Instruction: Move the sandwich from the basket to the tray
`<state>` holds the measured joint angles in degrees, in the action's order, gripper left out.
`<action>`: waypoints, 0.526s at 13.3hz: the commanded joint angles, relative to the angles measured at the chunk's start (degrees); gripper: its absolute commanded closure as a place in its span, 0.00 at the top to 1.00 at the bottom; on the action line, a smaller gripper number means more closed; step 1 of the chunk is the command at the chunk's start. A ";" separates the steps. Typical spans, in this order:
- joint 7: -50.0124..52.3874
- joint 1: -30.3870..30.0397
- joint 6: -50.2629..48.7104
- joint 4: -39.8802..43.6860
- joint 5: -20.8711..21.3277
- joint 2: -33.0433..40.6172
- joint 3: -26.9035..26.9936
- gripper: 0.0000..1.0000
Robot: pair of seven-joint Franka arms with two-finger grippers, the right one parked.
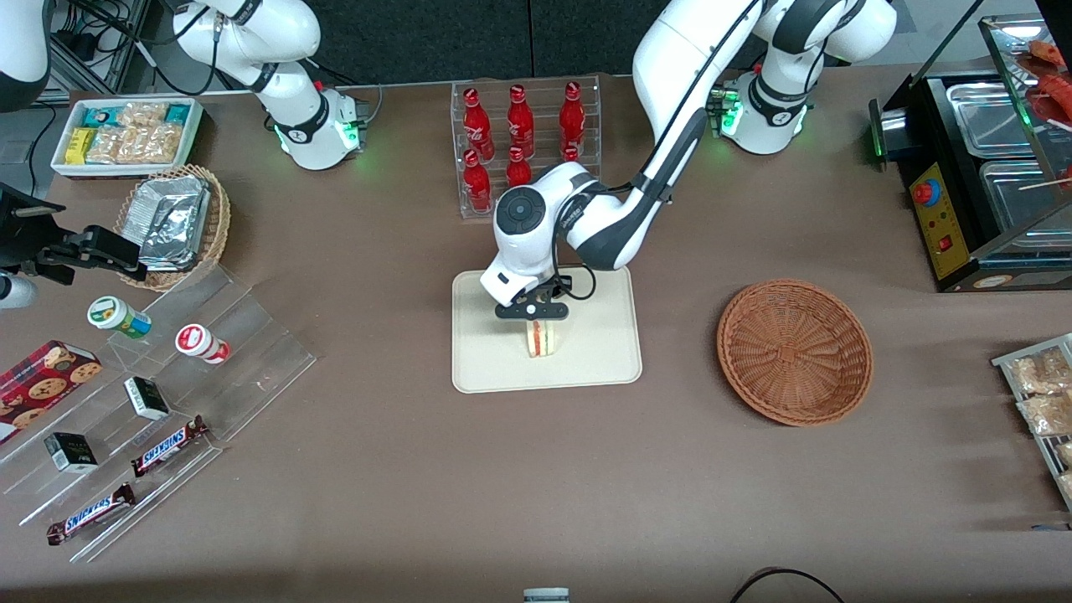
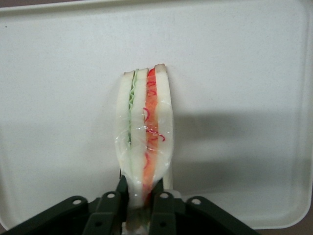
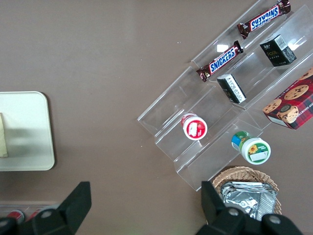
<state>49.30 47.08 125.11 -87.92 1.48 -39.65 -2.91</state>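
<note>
The sandwich, a white-bread wedge with red, orange and green layers, stands on edge over the middle of the cream tray. My gripper is directly above it, shut on the sandwich. In the left wrist view the black fingers pinch the wrapped wedge from both sides, with the tray filling the background. Whether the sandwich touches the tray floor I cannot tell. The reddish-brown basket sits empty, toward the working arm's end of the table. The right wrist view catches a corner of the tray.
A clear rack of red bottles stands just farther from the front camera than the tray. Toward the parked arm's end are a tan basket of foil packets, a clear stepped stand with snacks, and a white bin. A food warmer stands near the basket.
</note>
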 commanded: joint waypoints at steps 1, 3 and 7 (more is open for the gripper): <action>0.98 0.30 -1.01 1.87 0.11 1.41 1.15 1.00; 1.24 0.21 -6.52 2.74 -0.42 5.36 3.34 1.00; 1.33 0.21 -16.11 3.46 -6.40 13.53 11.68 1.00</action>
<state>50.07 46.88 112.36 -83.04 -2.70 -30.61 5.28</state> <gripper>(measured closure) 0.000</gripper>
